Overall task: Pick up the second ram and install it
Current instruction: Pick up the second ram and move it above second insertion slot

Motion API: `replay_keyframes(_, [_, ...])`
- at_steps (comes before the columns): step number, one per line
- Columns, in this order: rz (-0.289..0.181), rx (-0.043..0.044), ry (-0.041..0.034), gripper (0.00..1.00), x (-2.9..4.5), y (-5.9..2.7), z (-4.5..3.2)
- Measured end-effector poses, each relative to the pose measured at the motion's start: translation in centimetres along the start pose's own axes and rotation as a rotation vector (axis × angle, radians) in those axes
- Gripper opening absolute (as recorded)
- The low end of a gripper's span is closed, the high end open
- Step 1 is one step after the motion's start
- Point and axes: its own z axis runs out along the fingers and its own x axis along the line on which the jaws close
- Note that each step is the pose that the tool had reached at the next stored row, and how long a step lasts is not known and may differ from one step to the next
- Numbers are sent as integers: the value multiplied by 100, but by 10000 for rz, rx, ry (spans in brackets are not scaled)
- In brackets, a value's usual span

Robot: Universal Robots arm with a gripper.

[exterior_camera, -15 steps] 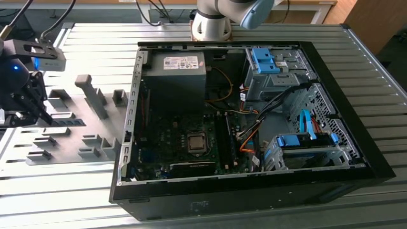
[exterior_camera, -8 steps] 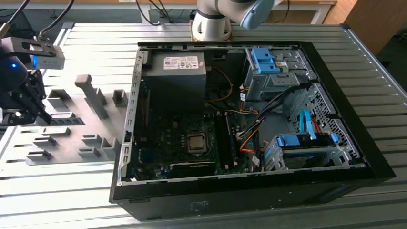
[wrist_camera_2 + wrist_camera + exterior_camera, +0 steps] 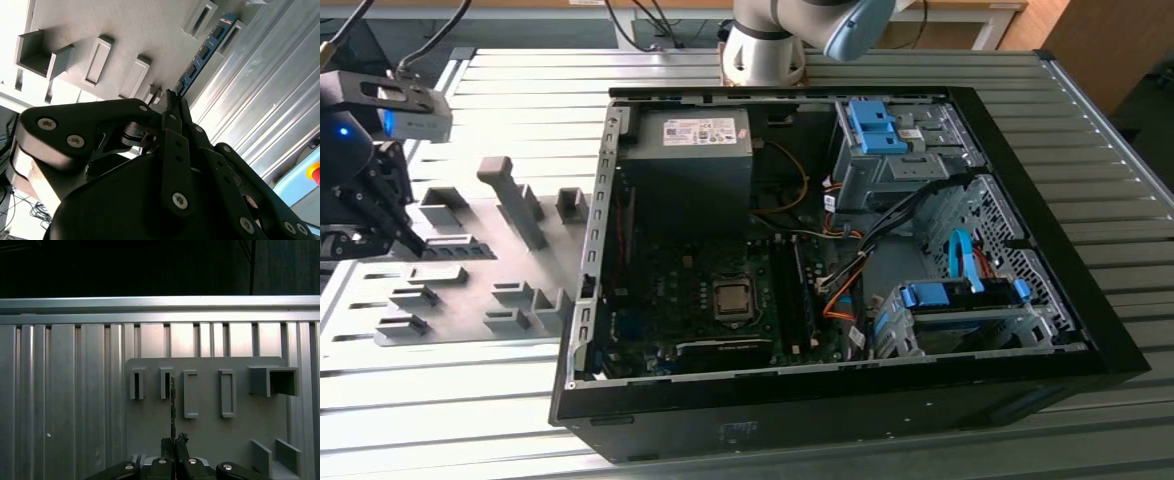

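The second ram [image 3: 205, 50] is a thin blue board with a row of black chips. It juts out from my gripper [image 3: 172, 100], whose fingers are shut on its near end. In the first wrist view the ram [image 3: 172, 405] shows edge-on as a thin dark line, running from my gripper [image 3: 174, 441] up past a slotted holder [image 3: 165, 383]. At the exterior view's left, my gripper [image 3: 394, 225] hangs over the edge of the grey fixture plate [image 3: 494, 260], well apart from the open computer case [image 3: 1067, 300].
The case lies on its side with motherboard [image 3: 707, 300], power supply [image 3: 687, 150], loose cables and blue drive latches [image 3: 874, 125] exposed. Raised grey holders [image 3: 514, 200] stand on the fixture plate. The slatted metal table [image 3: 427, 410] surrounds everything. A red button [image 3: 315, 171] shows beyond the table edge.
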Motion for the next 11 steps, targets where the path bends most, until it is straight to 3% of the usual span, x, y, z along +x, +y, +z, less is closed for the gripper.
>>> replay_keyframes(11, [0,-1,7,14,-2,1,-80])
